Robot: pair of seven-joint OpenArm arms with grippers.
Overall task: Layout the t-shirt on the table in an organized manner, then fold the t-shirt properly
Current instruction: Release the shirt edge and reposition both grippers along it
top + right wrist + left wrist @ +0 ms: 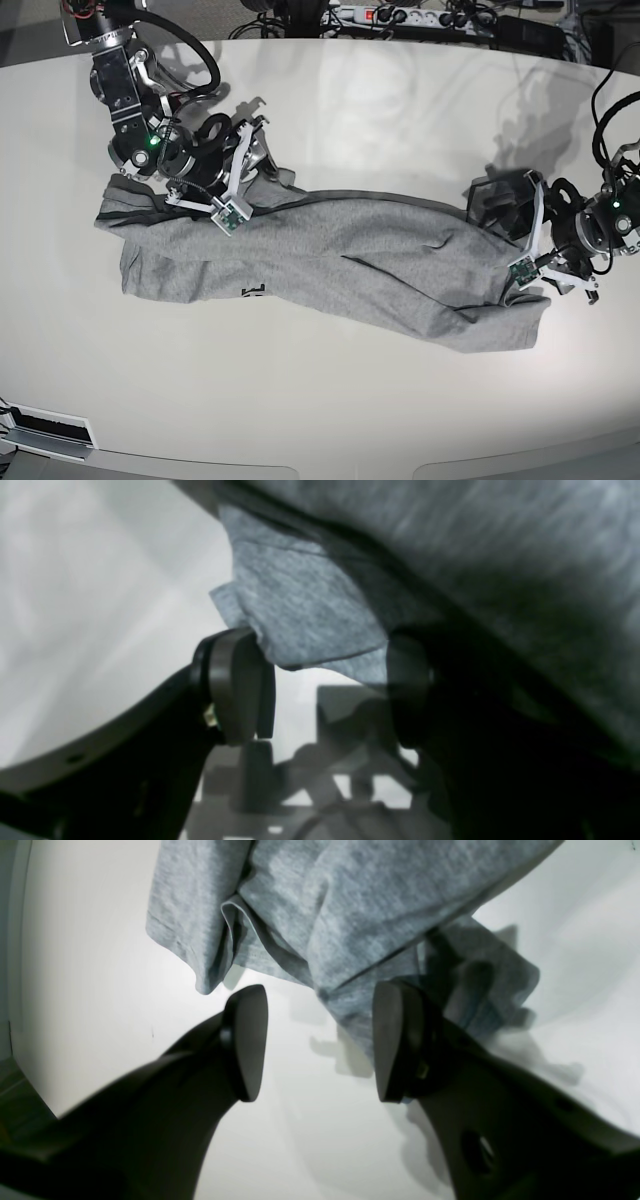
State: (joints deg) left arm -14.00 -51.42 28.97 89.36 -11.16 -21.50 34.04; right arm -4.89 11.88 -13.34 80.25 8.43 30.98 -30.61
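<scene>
The heather-grey, wrinkled cotton t-shirt (pixel 330 255) lies stretched in a long, rumpled band across the middle of the glossy off-white worktop (pixel 320 400), running from the far left of the base view down toward the right; a scrap of black lettering (pixel 252 291) shows at its near edge; the cloth is bunched and creased rather than flat.

The right gripper (pixel 325 690) sits at the shirt's upper left end in the base view (pixel 250 150); in its wrist view its dark fingers (pixel 240 685) stand wide apart, with a grey corner of the shirt (pixel 310 615) hanging just above the gap and brushing the top of one finger; the other finger is in deep shadow under a fold, and nothing is clamped between them.

The left gripper (pixel 320 1040) is at the opposite end, by the shirt's right corner in the base view (pixel 535 270); its two black pads (pixel 247 1040) are spread well apart over bare worktop (pixel 100 990); the hem of the shirt (pixel 325 915) drapes just ahead of them, and one edge of cloth lies against the far pad, yet no fabric is pinched.

Black cables and a power strip (pixel 385 15) lie beyond the far curved edge.
</scene>
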